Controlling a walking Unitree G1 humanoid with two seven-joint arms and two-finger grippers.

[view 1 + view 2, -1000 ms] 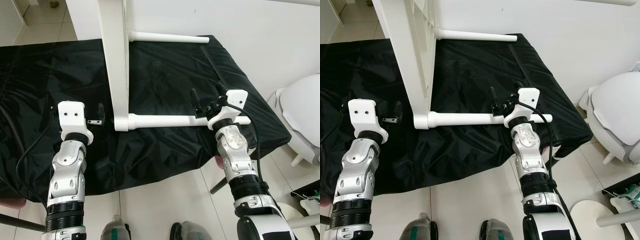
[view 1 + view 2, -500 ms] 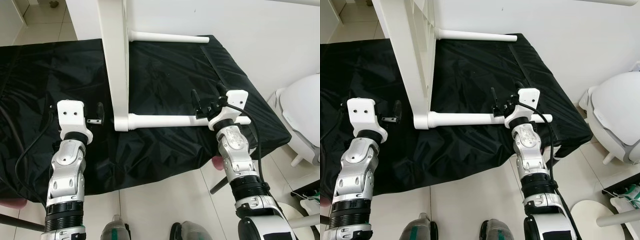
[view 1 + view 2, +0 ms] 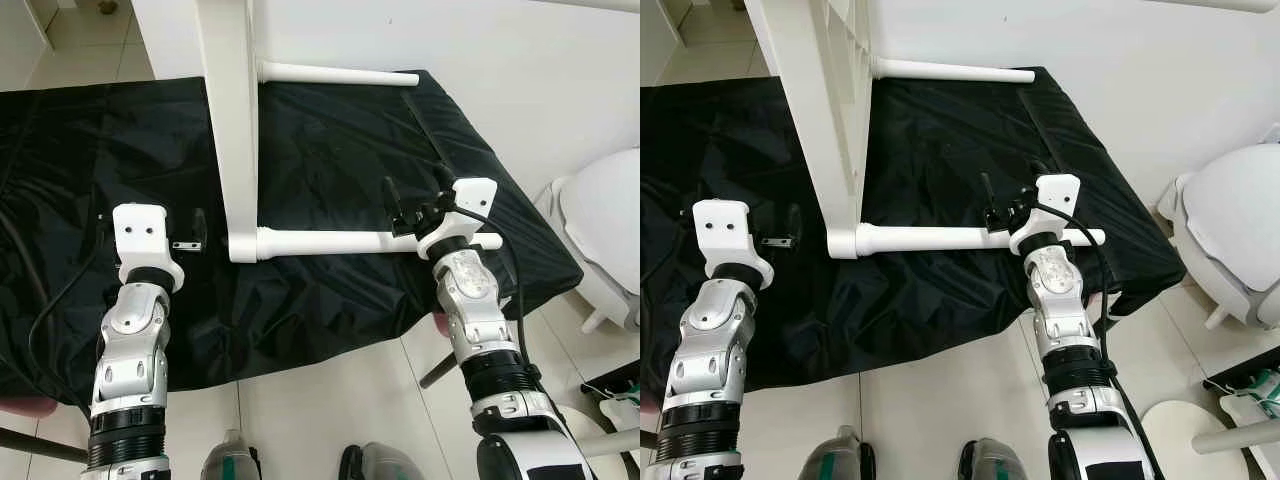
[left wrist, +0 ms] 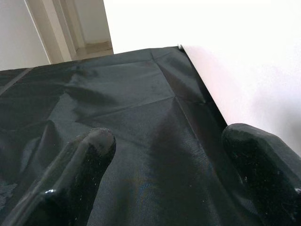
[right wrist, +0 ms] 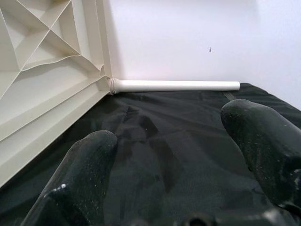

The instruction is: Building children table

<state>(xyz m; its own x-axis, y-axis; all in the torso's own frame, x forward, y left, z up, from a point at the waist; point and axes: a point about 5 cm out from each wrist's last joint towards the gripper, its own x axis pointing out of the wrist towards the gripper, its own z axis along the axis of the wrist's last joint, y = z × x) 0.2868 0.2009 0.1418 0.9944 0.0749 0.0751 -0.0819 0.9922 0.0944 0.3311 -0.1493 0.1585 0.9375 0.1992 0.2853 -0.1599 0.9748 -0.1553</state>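
**Tabletop on edge, right fingers spread at the near leg**

The white tabletop (image 3: 228,120) is standing on its edge at upper centre of the black-draped surface (image 3: 330,150), two legs sticking out to the right. The right gripper (image 3: 415,200) is hovering over the near leg (image 3: 330,241), fingers spread, gripping nothing; the left gripper (image 3: 196,228) is waiting at lower left — also released. A sideways nudge could, I judge, tip the upright panel — nothing is bracing it.
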